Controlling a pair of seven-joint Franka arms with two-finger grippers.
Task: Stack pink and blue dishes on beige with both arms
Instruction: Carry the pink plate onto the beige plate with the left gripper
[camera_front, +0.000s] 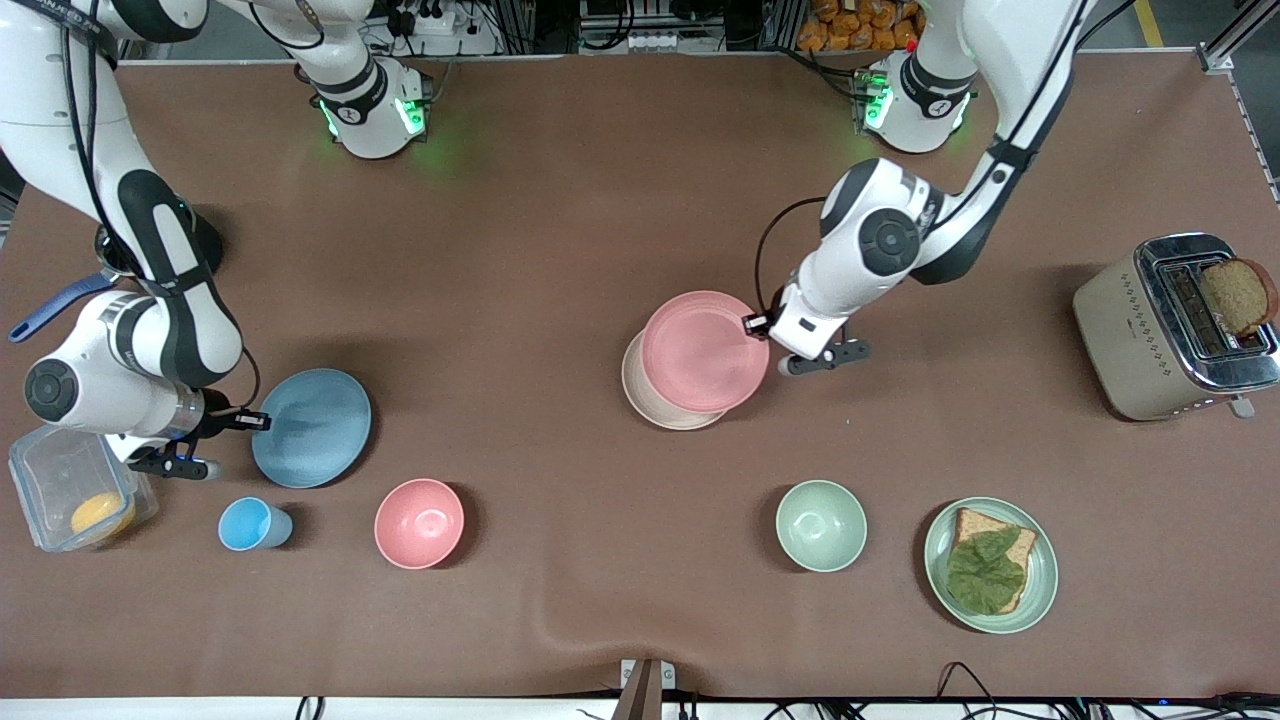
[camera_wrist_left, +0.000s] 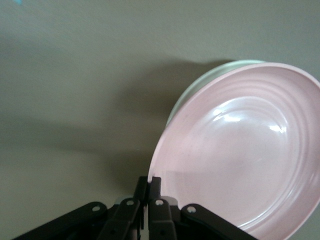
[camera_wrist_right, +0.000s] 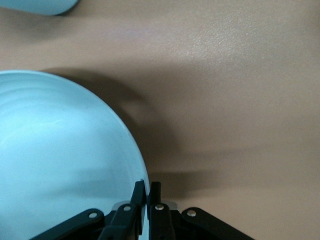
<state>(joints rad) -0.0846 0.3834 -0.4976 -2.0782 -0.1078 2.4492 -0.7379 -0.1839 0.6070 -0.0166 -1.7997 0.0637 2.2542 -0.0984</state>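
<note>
From the front I see the green plate (camera_front: 1040, 585) nearest on the worktop (camera_front: 600, 200). My left gripper (camera_front: 757, 325) pinches the pink plate (camera_front: 703, 352), tilted over the beige (camera_front: 650, 400).

Left wrist: fingers (camera_wrist_left: 155, 187) clamp its rim.

Right wrist: my right gripper (camera_wrist_right: 147, 192) clamps the blue plate (camera_wrist_right: 60, 155).

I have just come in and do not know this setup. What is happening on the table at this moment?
Two arms are stacking plates. The left gripper is shut on the rim of the pink plate, which sits over the beige plate, slightly off-centre. The right gripper is shut on the rim of the blue plate, near the right arm's end of the table, not yet stacked.
</note>
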